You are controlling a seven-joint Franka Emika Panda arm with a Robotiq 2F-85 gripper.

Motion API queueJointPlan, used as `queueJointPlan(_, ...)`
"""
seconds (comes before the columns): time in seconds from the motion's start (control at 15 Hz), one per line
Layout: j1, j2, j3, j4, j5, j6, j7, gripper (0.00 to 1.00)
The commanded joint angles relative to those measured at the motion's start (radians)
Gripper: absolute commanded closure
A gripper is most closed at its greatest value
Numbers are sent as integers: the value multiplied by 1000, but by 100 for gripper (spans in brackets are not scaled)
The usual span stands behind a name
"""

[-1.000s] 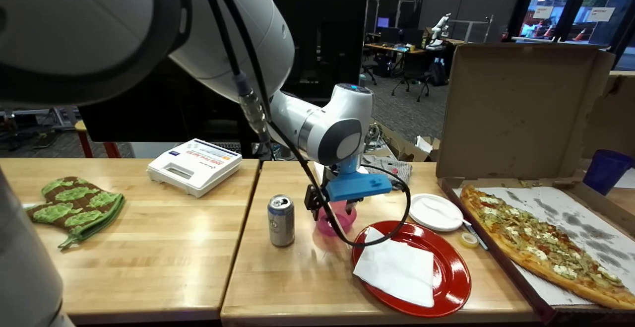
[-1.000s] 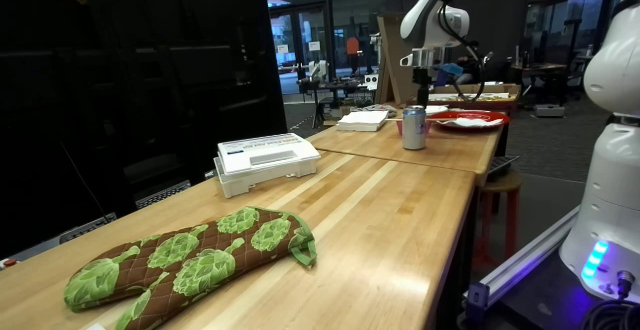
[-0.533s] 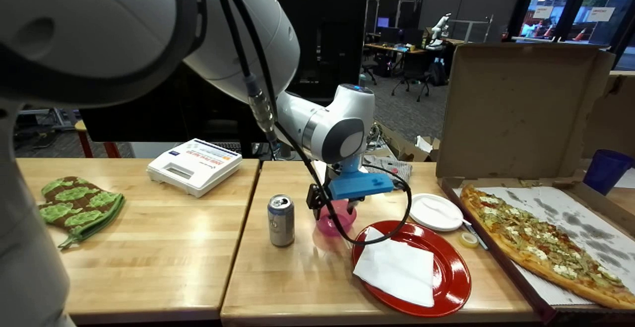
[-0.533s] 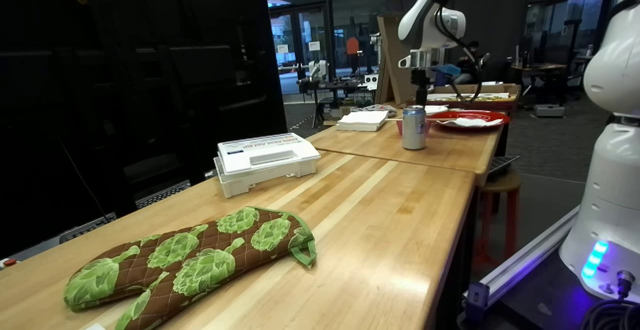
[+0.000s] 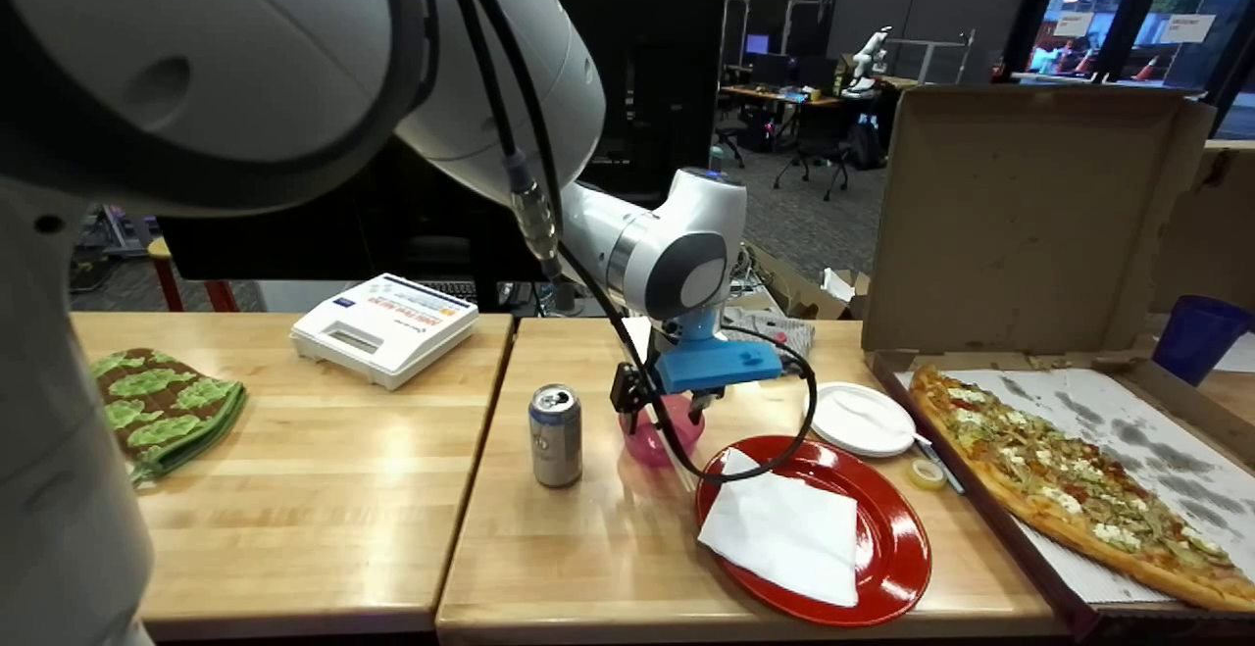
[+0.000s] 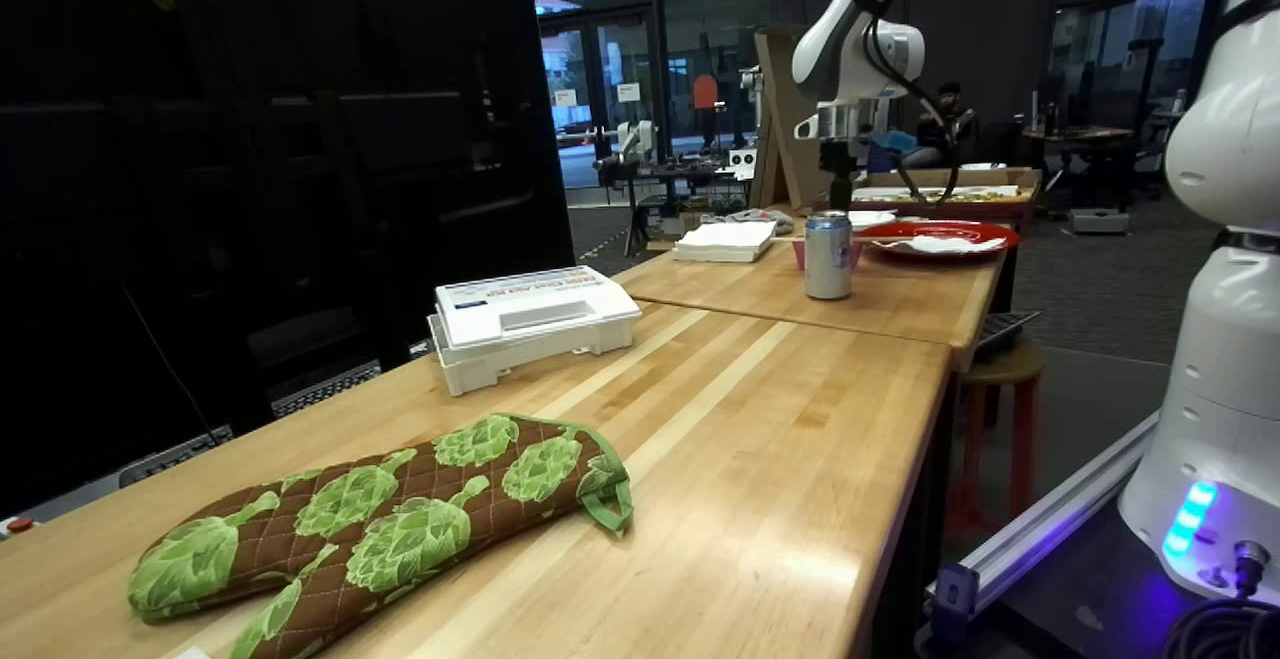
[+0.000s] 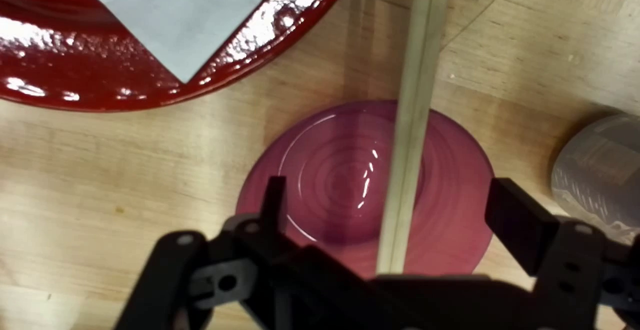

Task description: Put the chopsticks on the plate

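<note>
The chopsticks (image 7: 413, 119) are two pale tan sticks lying side by side across the pink bowl (image 7: 345, 180) in the wrist view. They also show as a thin line in an exterior view (image 6: 882, 238). My gripper (image 7: 387, 187) is open above the bowl, one finger on each side of the chopsticks, touching neither. It also shows over the bowl in an exterior view (image 5: 665, 416). The red plate (image 5: 897, 558) lies beside the bowl with a folded white napkin (image 5: 784, 533) on it. The plate's edge shows at upper left in the wrist view (image 7: 60, 69).
A soda can (image 5: 556, 435) stands close to the bowl. A white dish (image 5: 861, 419), a tape roll (image 5: 926, 474) and an open pizza box (image 5: 1039, 538) lie beyond the plate. A napkin stack (image 6: 726, 241), white case (image 6: 535, 324) and oven mitt (image 6: 400, 519) are also on the tables.
My gripper has shifted slightly, a little right in the exterior view with the pizza and a little left and down in the view with the large mitt. The chopsticks, bowl and plate stay put.
</note>
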Motion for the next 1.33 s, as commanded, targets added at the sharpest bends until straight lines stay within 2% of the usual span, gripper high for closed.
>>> queueJointPlan(0.0, -18, 15, 14, 30, 14, -31, -18, 0)
queueJointPlan(0.13, -19, 20, 15, 36, 12, -38, -18, 0)
queueJointPlan(0.27, -21, 26, 17, 43, 12, -44, -18, 9)
queueJointPlan(0.33, -22, 27, 17, 44, 11, -45, -18, 23)
queueJointPlan(0.6, -24, 31, 18, 48, 10, -45, -18, 49)
queueJointPlan(1.0, -26, 27, 19, 48, 8, -43, -16, 98)
queueJointPlan(1.13, -26, 23, 19, 46, 5, -44, -14, 100)
queueJointPlan(1.27, -25, 17, 19, 44, 2, -56, -11, 96)
